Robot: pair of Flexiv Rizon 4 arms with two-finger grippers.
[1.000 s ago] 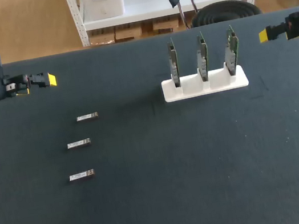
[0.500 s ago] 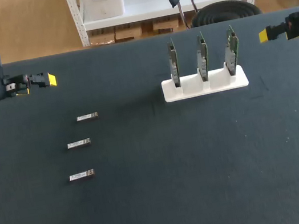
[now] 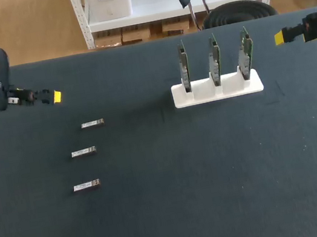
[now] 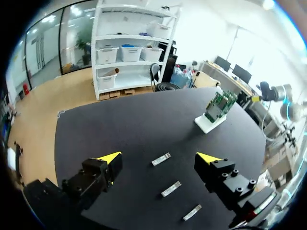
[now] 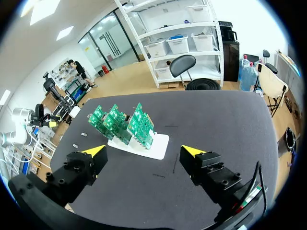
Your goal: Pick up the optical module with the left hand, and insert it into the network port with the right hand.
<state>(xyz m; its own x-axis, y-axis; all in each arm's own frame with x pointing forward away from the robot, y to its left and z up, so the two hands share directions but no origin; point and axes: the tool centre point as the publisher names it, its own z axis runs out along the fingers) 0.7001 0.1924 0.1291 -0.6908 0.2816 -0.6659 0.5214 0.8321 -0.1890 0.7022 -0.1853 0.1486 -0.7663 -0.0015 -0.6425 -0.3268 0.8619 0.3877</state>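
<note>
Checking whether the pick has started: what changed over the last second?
The left end effector shifted a little nearer the three optical modules; it is open and holds nothing. The right end effector, the modules and the board holder stayed put.

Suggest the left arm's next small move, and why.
Probably lower the left tool over the closest module. The tool is open and empty, hovering above the table just off to that module's side, and no module has been lifted yet.
</note>
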